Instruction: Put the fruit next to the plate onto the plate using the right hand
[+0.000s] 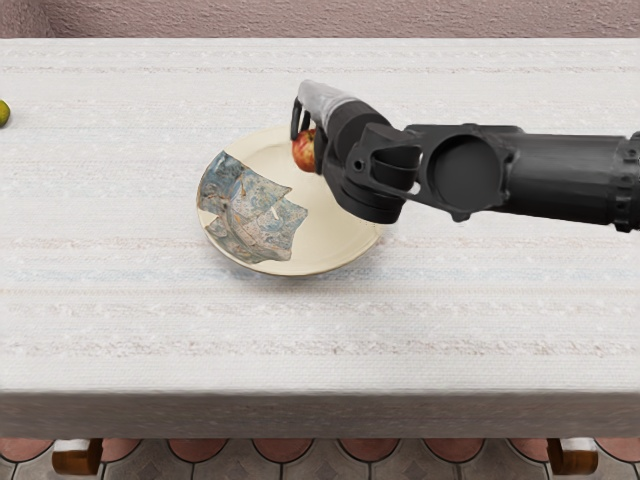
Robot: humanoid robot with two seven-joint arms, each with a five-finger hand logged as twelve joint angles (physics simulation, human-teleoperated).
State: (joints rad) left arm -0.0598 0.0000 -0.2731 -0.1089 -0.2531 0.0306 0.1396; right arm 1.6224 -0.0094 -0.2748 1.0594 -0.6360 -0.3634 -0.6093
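A red and yellow fruit, apple-like (304, 151), sits inside my right hand (312, 135), whose fingers are curled around it. The hand hangs over the back part of a cream plate (330, 248) in the middle of the table. Its dark arm comes in from the right edge. A crumpled blue-grey piece of cloth or paper (248, 210) lies on the plate's left half. Most of the fruit is hidden by the palm and wrist, so I cannot tell whether it touches the plate. The left arm does not show.
A small yellow-green object (4, 113) peeks in at the table's far left edge. The light table top (320, 340) stretches wide to the front and to both sides of the plate.
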